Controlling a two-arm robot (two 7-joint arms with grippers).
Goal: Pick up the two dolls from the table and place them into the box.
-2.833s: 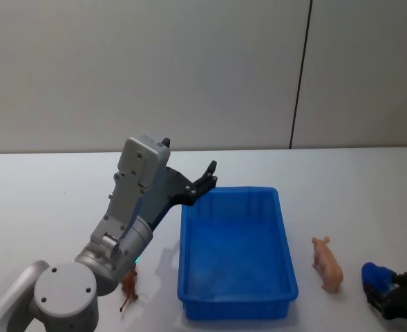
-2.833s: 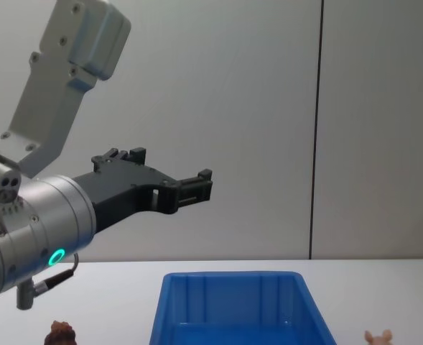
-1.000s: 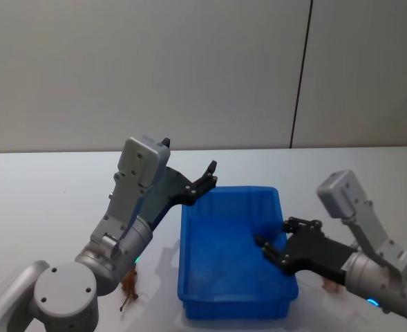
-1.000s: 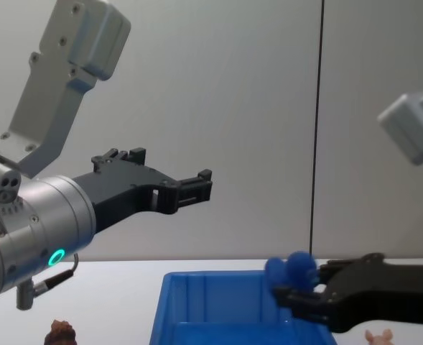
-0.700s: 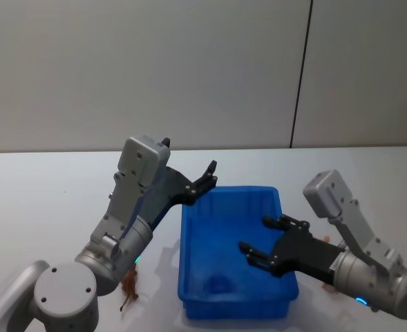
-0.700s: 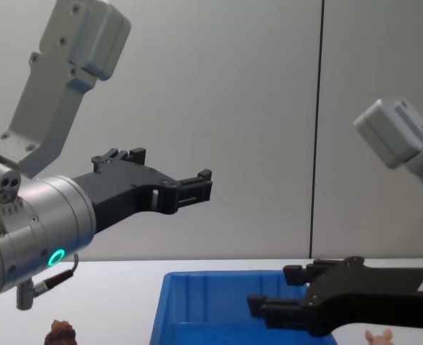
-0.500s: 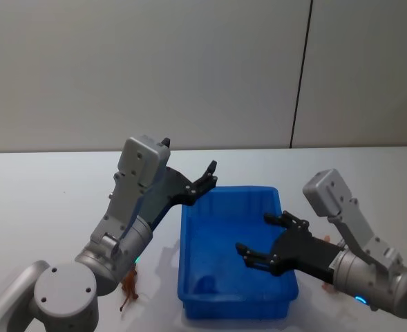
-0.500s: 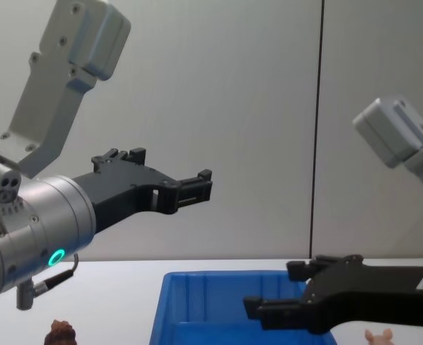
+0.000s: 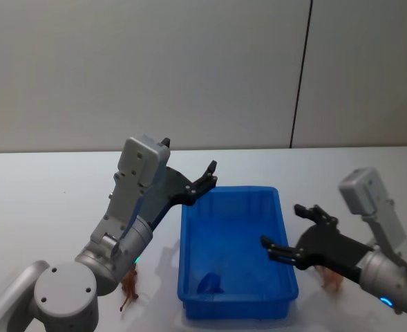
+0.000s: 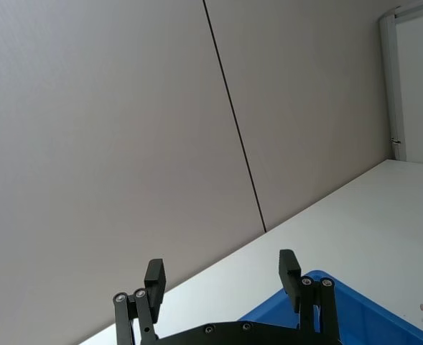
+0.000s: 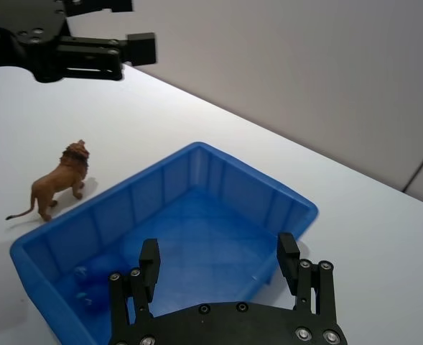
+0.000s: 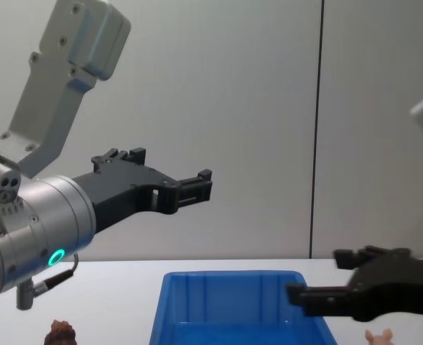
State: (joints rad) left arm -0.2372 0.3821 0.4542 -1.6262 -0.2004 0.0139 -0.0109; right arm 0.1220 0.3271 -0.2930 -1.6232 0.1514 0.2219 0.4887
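**A:** Where is the bright blue soft doll with the round lobes (image 9: 209, 283)?

**B:** It's on the floor of the bright blue rectangular plastic box (image 9: 182, 256), toward the 7 o'clock corner. It is blue on blue, so I can't tell its long axis or which way it faces.

**A:** And the right gripper (image 9: 282, 225)?

**B:** It's over the 3 o'clock rim, fingers spread wide with nothing between them. I'd judge that doll delivered.

**A:** And the second doll?

**B:** The small brown lion-shaped doll (image 9: 128, 287) stands on the white table (image 9: 51, 207), just outside the box's 8 o'clock wall. Its long axis runs parallel to that wall, head toward 12 and tail toward 6.

**A:** What about the left gripper (image 9: 213, 174)?

**B:** It's raised by the 11 o'clock corner, wide open and empty, well above the lion. My guess is it's held high to leave the box mouth free. Closing across the lion's narrow body looks like the easiest grasp.
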